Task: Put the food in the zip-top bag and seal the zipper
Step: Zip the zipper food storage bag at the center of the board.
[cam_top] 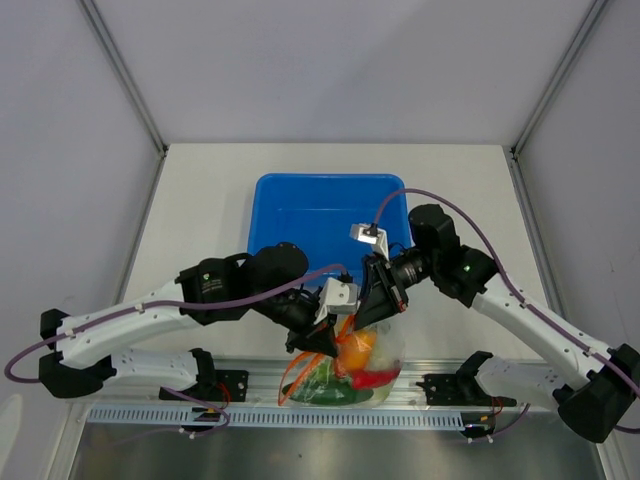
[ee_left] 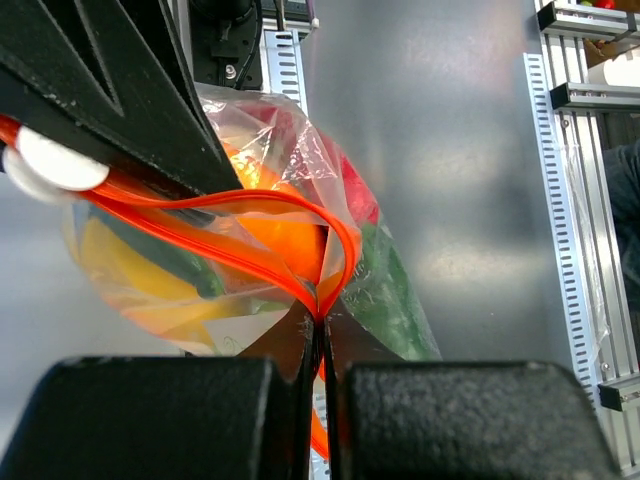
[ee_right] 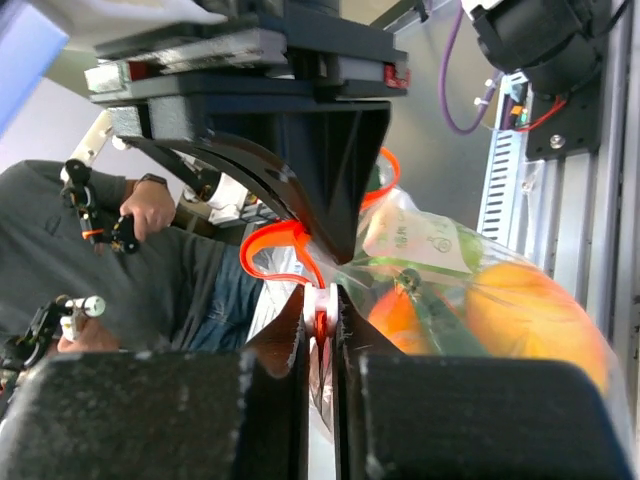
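The clear zip-top bag (cam_top: pixel 380 372) hangs between both grippers over the table's near edge. It holds the food: an orange fruit (cam_top: pixel 357 350), a red chili (cam_top: pixel 372 380) and green pieces (cam_top: pixel 322 385). My left gripper (cam_top: pixel 322 345) is shut on the orange-red zipper (ee_left: pixel 250 205) part-way along the mouth (ee_left: pixel 322 330). My right gripper (cam_top: pixel 372 305) is shut on the zipper's white slider (ee_right: pixel 322 300). The strip between them bows apart in a loop (ee_right: pixel 270 240), so the mouth stands partly open. The orange fruit (ee_right: pixel 530 320) shows through the plastic.
A blue plastic tub (cam_top: pixel 330 210) stands on the table behind the grippers. Aluminium rails (cam_top: pixel 300 415) run along the near edge below the bag. Grey walls close in the left, right and back.
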Robot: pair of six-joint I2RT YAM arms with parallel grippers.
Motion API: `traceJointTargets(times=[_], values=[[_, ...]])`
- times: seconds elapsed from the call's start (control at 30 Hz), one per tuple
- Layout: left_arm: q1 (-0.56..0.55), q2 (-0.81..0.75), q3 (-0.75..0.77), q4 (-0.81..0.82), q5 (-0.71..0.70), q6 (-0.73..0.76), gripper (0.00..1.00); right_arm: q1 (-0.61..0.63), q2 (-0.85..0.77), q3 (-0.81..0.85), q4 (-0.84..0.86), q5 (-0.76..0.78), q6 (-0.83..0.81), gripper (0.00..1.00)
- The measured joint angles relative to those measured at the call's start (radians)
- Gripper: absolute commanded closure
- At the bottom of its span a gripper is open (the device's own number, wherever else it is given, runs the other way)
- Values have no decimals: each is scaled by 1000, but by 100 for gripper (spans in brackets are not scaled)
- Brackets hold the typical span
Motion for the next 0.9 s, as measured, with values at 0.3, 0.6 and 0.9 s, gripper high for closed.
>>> traceJointTargets(times=[0.3, 0.6, 0.9], values=[[0, -44, -48, 26, -41, -2, 68, -2, -43, -17, -4, 71, 8, 100], [2, -136, -143, 106, -149, -48, 1, -3, -73, -24, -49, 211, 8, 100], [2, -147, -148, 292, -268, -69, 1, 32, -73, -23, -88, 303, 21, 100]])
